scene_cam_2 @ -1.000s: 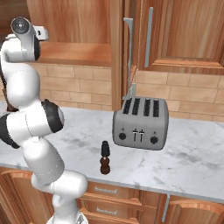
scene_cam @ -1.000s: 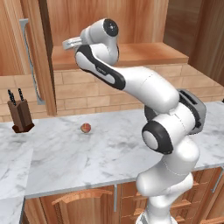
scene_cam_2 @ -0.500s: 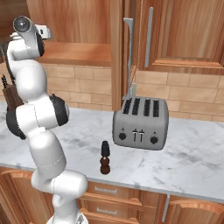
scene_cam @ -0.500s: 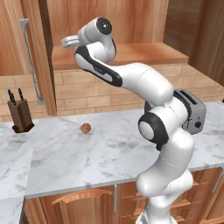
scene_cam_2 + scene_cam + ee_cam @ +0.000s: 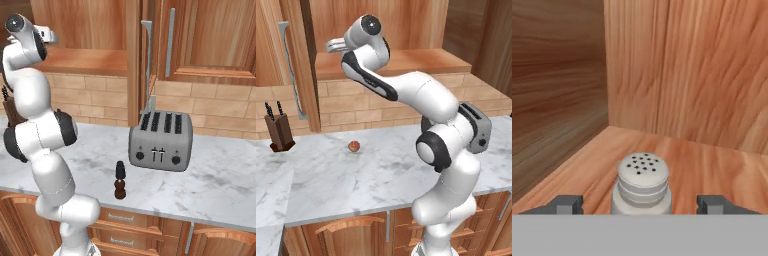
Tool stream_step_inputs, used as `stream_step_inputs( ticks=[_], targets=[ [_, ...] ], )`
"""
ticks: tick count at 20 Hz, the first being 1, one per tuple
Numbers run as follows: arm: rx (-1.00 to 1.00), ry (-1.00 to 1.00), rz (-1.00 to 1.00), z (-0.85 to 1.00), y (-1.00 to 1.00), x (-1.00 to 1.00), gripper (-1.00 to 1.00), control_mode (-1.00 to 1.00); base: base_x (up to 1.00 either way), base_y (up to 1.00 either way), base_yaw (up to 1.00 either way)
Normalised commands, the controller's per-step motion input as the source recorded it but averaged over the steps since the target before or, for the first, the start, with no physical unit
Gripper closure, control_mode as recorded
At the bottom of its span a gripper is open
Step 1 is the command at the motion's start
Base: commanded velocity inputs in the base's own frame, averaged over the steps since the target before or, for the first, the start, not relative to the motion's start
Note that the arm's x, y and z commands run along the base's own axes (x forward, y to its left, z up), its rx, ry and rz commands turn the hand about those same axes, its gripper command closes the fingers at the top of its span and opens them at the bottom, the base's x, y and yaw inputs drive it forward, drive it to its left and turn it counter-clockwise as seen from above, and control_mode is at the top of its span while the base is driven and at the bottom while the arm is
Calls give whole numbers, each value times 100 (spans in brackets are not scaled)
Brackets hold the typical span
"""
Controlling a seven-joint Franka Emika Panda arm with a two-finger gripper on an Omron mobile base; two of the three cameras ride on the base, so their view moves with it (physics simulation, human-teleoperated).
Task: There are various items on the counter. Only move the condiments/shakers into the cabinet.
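Observation:
The light grey shaker [image 5: 643, 182] with its holed cap stands upright on the wooden shelf of the cabinet [image 5: 406, 61], near the back corner. My gripper [image 5: 639, 204] is open, one fingertip on each side of the shaker with a clear gap to it. From the base, the hand [image 5: 335, 46] reaches into the open cabinet above the counter [image 5: 331, 175]. The dark brown pepper mill [image 5: 119, 180] stands on the counter near its front edge, in front of the toaster. The black bottle-shaped shaker is just behind the pepper mill.
A small reddish ball [image 5: 354, 146] lies on the counter towards the wall. The silver toaster [image 5: 160, 141] sits at the right, a knife block [image 5: 278, 131] at the far left. The cabinet door with its long grey handle [image 5: 289, 70] stands open beside the shelf.
The hand has stayed at the cabinet shelf. The arm's elbow and lower links have swung a little and stand more upright.

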Motion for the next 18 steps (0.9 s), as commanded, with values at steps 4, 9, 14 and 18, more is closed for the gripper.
stream_step_inputs(
  ticks=[4, 9, 14, 18],
  targets=[
    [1, -1, 0, 0, -29, -67, -100, -100, 0, 0, 0],
    [4, -8, 0, 5, -54, -100, -100, -100, 0, 0, 0],
    [1, -4, 0, 2, -59, -100, -100, -100, 0, 0, 0],
    [0, 0, 0, 0, -57, -100, -100, -100, 0, 0, 0]
  ],
)
